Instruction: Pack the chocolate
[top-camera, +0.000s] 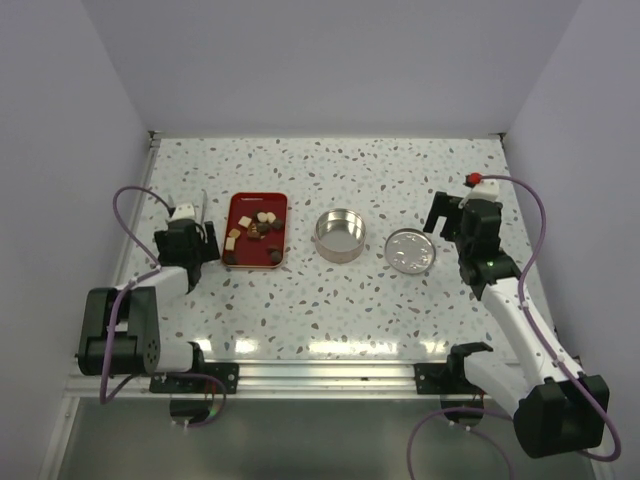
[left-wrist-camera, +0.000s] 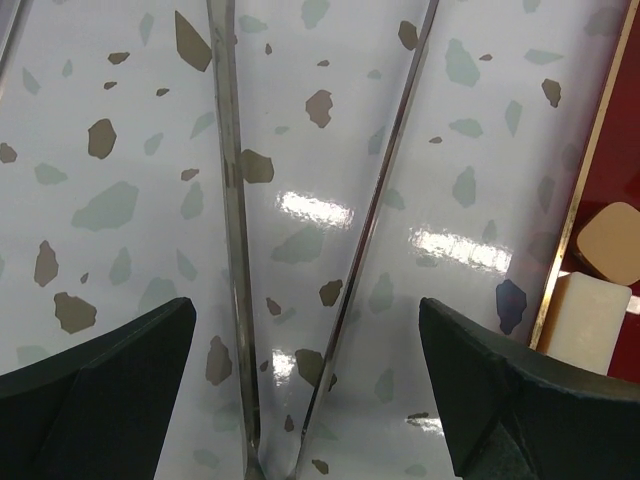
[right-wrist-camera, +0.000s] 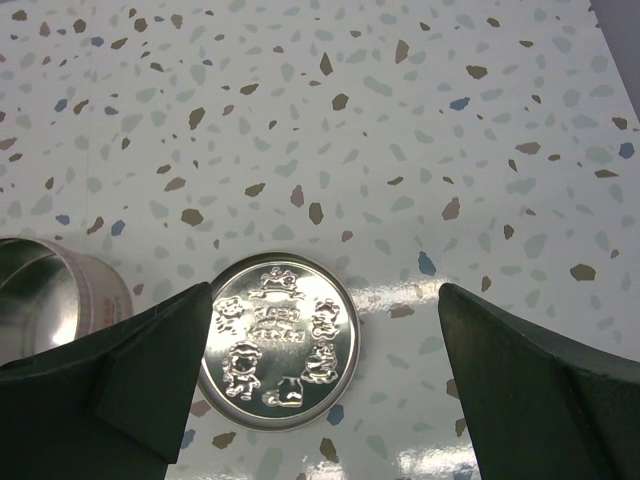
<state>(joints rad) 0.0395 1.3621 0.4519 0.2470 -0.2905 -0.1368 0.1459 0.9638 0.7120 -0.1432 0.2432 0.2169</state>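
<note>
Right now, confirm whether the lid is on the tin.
No: the lid lies flat on the table, apart from the open tin.

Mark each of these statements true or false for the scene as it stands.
1. The chocolate pieces lie in the red tray. True.
2. The lid is fitted on the tin. False: the embossed lid lies flat on the table, to the right of the open tin.
3. The left fingers are shut on the metal tongs. False: they stand open, and the tongs lie on the table between them.
4. No chocolate shows inside the tin. True.
5. The right fingers stand open, with the lid in view between them. True.
</note>
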